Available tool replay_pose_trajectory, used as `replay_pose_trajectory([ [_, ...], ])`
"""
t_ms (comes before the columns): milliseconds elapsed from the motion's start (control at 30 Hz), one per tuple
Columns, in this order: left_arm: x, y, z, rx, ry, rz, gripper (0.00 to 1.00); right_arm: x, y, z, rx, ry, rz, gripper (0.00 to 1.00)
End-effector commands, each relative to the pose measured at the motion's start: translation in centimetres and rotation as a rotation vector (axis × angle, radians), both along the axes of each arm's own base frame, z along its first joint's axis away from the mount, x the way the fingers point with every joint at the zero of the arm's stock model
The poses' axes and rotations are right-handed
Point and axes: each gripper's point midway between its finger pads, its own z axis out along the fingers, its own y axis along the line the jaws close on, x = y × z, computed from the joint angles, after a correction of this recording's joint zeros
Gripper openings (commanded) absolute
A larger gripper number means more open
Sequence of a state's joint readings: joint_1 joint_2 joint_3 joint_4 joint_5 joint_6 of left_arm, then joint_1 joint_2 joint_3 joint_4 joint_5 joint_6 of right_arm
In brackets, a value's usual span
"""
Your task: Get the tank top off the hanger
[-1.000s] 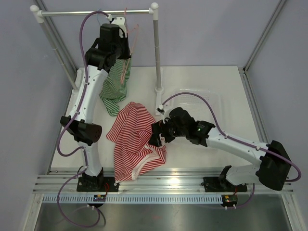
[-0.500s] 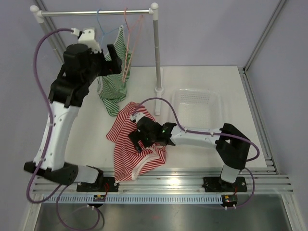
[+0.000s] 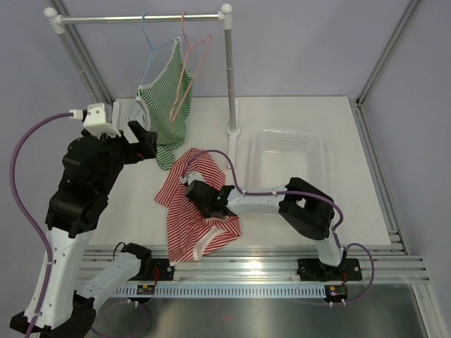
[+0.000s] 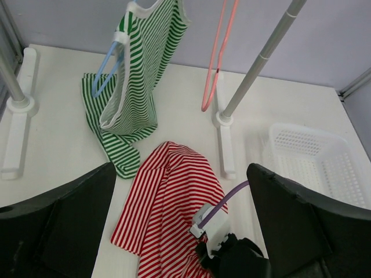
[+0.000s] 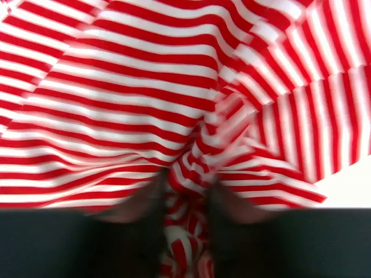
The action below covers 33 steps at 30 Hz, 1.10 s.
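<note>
Over on the left, the left gripper [image 3: 139, 139] is held up above the table [image 3: 331, 204], near the lower part of the green top [image 3: 165, 98]. Its jaws are spread wide with nothing between them, and it is not touching the cloth. The green top is on the blue hanger [image 4: 108, 68], which hooks over the rail [image 3: 141, 18] at the back. The hanger's arm shows through the top's opening, and the striped cloth drops from there until its lower end lies crumpled on the table. Right next to it on the rail hangs a bare pink hanger [image 4: 215, 63], tilted a little. In front of these, a red top [image 3: 180, 222] lies spread and rumpled on the table, its upper edge just beside the green top's crumpled end. The right gripper [image 3: 201, 201] is down on the middle of this red top. From its wrist camera, the two fingers [image 5: 145, 202] look blurred but stand close together, with a raised fold of red-and-white cloth pinched between them, so it has hold of the red top. Behind that stands the rack's right post [image 3: 228, 70] on its foot. Farther right, a white basket [image 3: 290, 144] sits on the table, well apart from both tops.
</note>
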<state>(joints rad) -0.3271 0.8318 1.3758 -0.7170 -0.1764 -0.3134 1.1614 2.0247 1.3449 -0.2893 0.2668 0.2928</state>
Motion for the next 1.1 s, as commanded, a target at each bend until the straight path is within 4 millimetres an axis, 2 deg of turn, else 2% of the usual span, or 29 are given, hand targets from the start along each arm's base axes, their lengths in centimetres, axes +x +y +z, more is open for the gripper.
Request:
replay_pose_trajectory([
  [0, -1.1, 2.1, -0.5, 0.037, -0.041, 0.079, 0.99, -0.6, -1.4, -1.2, -0.047, 0.001, 0.012, 0.13],
  [33, -1.8, 3.3, -0.5, 0.051, -0.065, 0.128, 0.99, -0.5, -1.4, -0.6, -0.034, -0.007, 0.014, 0.00],
  [67, -2.0, 3.8, -1.0, 0.059, -0.066, 0.150, 0.99, -0.4, -1.3, 1.0, -0.005, -0.026, 0.017, 0.00],
  [100, -1.8, 4.3, -2.9, 0.077, -0.034, 0.174, 0.99, -0.1, -1.2, 2.1, 0.008, -0.047, 0.019, 0.00],
  [133, -2.1, 5.1, -3.1, 0.075, -0.044, 0.219, 0.99, 0.1, -1.2, 3.3, 0.023, -0.068, 0.020, 0.00],
  [167, -2.8, 5.5, -3.3, 0.063, -0.064, 0.233, 0.99, 0.5, -1.0, 6.1, 0.069, -0.109, 0.013, 0.00],
  [200, -3.1, 5.7, -3.7, 0.054, -0.070, 0.242, 0.99, 0.8, -1.1, 7.7, 0.084, -0.140, 0.018, 0.00],
  [233, -2.9, 5.8, -5.0, 0.059, -0.059, 0.250, 0.99, 1.1, -1.3, 9.2, 0.095, -0.168, 0.010, 0.00],
  [267, -3.5, 6.1, -5.0, 0.049, -0.081, 0.254, 0.99, 2.0, -1.6, 12.8, 0.139, -0.231, -0.026, 0.00],
  [300, -3.6, 6.1, -5.4, 0.045, -0.084, 0.257, 0.99, 2.2, -2.2, 14.2, 0.135, -0.255, -0.033, 0.00],
  [333, -3.6, 6.3, -6.6, 0.055, -0.066, 0.269, 0.99, 2.4, -2.6, 15.8, 0.149, -0.283, -0.050, 0.00],
  [367, -3.6, 6.4, -7.0, 0.054, -0.063, 0.275, 0.99, 2.7, -3.0, 19.0, 0.199, -0.326, -0.070, 0.00],
  [433, -3.8, 6.8, -7.9, 0.059, -0.056, 0.290, 0.99, 3.4, -4.4, 21.7, 0.205, -0.387, -0.113, 0.00],
  [467, -3.8, 6.8, -8.0, 0.059, -0.058, 0.292, 0.99, 3.5, -5.0, 24.6, 0.248, -0.422, -0.131, 0.00],
  [500, -3.8, 6.8, -8.1, 0.062, -0.054, 0.294, 0.99, 3.8, -6.1, 25.9, 0.232, -0.457, -0.154, 0.00],
  [567, -3.7, 6.8, -8.0, 0.058, -0.060, 0.296, 0.99, 4.3, -7.8, 30.3, 0.269, -0.531, -0.195, 0.00],
  [633, -3.5, 6.7, -8.0, 0.058, -0.058, 0.290, 0.99, 4.5, -9.3, 32.9, 0.275, -0.573, -0.220, 0.00],
  [667, -3.4, 6.7, -8.1, 0.060, -0.054, 0.292, 0.99, 4.9, -10.8, 36.0, 0.306, -0.625, -0.269, 0.00],
  [733, -3.4, 6.7, -8.3, 0.063, -0.049, 0.294, 0.99, 5.4, -13.1, 38.3, 0.288, -0.675, -0.310, 0.00],
  [767, -3.4, 6.7, -8.4, 0.063, -0.046, 0.296, 0.99, 5.4, -14.5, 40.5, 0.318, -0.703, -0.346, 0.00],
  [867, -3.7, 7.2, -8.2, 0.067, -0.054, 0.314, 0.99, 6.2, -19.0, 42.7, 0.295, -0.742, -0.457, 0.00],
  [933, -4.0, 7.6, -7.7, 0.067, -0.062, 0.334, 0.99, 6.5, -21.9, 42.6, 0.258, -0.735, -0.516, 0.00],
  [967, -4.1, 7.7, -7.6, 0.067, -0.068, 0.335, 0.99, 6.5, -22.4, 41.8, 0.249, -0.715, -0.523, 0.00],
  [1033, -4.2, 7.8, -7.3, 0.063, -0.075, 0.340, 0.99, 6.6, -24.3, 41.6, 0.254, -0.712, -0.563, 0.00],
  [1067, -4.2, 7.8, -7.3, 0.064, -0.075, 0.338, 0.99, 6.9, -24.8, 40.3, 0.232, -0.702, -0.581, 0.00],
])
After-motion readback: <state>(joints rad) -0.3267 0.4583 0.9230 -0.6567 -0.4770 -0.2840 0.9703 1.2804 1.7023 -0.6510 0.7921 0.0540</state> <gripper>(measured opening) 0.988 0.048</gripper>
